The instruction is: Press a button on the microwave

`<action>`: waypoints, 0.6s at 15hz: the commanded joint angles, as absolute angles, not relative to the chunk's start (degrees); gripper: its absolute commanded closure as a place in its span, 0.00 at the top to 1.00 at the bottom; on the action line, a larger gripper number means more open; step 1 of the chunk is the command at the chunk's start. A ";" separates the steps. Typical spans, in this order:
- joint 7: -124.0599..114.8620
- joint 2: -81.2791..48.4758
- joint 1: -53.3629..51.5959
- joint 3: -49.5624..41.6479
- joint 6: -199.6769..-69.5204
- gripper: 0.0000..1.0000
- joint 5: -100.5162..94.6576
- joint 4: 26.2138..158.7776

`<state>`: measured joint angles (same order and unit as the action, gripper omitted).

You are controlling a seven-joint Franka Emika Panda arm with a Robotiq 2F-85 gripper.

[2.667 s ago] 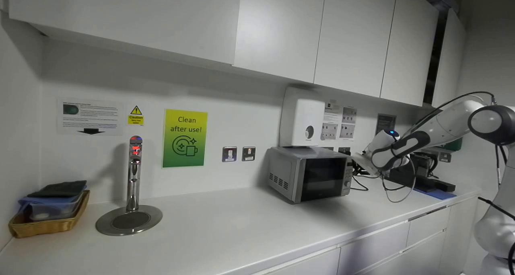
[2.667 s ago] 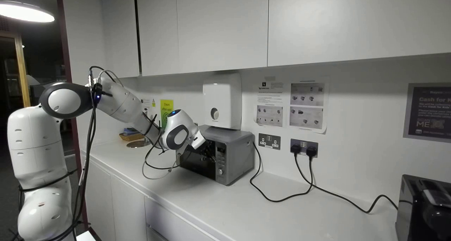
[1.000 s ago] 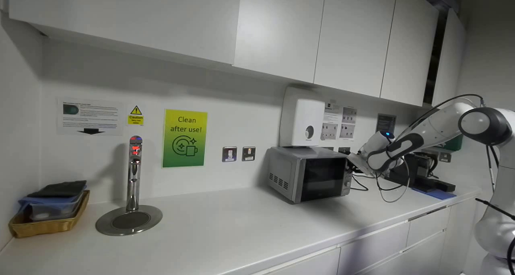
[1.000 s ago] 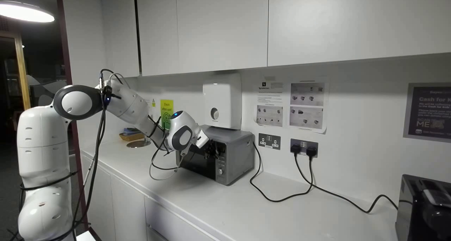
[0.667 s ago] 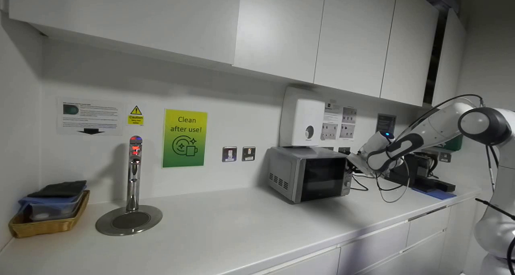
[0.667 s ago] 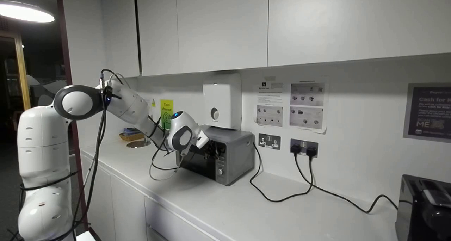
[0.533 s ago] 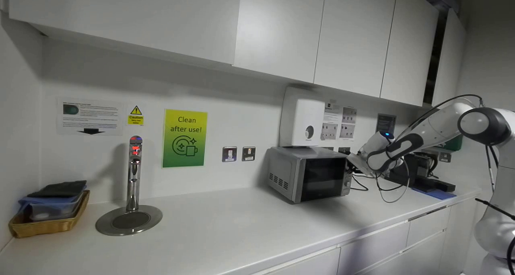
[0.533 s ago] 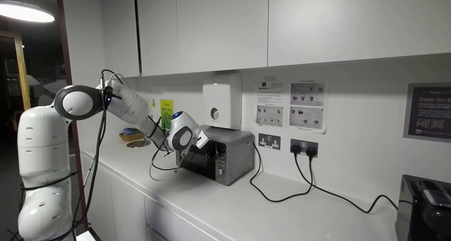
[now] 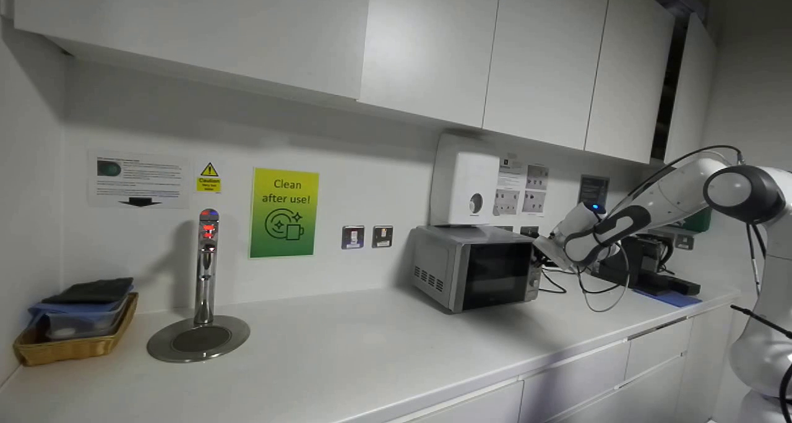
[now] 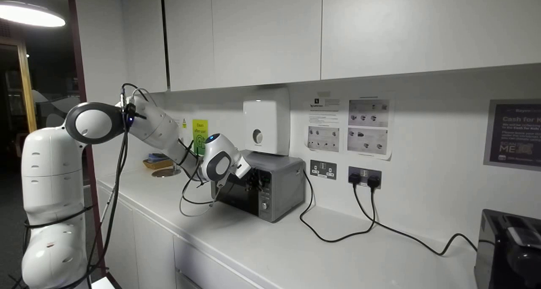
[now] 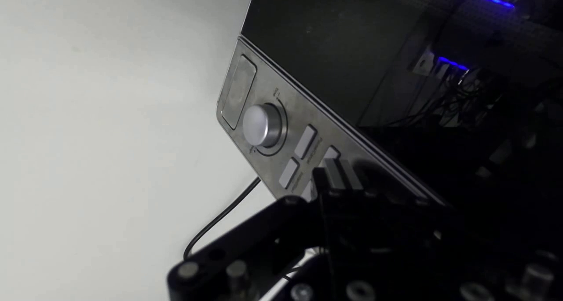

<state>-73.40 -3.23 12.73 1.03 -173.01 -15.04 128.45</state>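
Jaws pinched together, tips by a button (image 11: 331,153) on the grey microwave (image 10: 288,189), contact unclear, white tabletop (image 9: 346,355), cabinets (image 9: 427,52) above

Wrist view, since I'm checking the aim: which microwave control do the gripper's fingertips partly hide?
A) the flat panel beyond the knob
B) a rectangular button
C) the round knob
B: the fingertips hide part of a rectangular button, while the knob and flat panel show whole.
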 commanded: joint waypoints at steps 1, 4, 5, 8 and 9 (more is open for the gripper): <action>-74.41 -4.78 12.52 0.84 -175.09 0.00 -16.11 126.03; -72.78 -3.34 12.73 0.90 -173.93 0.00 -16.22 127.63; -71.79 -2.80 12.80 1.06 -173.72 0.00 -15.83 128.21; -66.71 -0.76 13.02 1.83 -172.73 0.00 -13.77 130.41; -64.20 0.02 13.07 2.23 -172.34 0.00 -12.66 131.26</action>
<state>-69.91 -2.99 12.73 1.21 -173.00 -14.86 128.83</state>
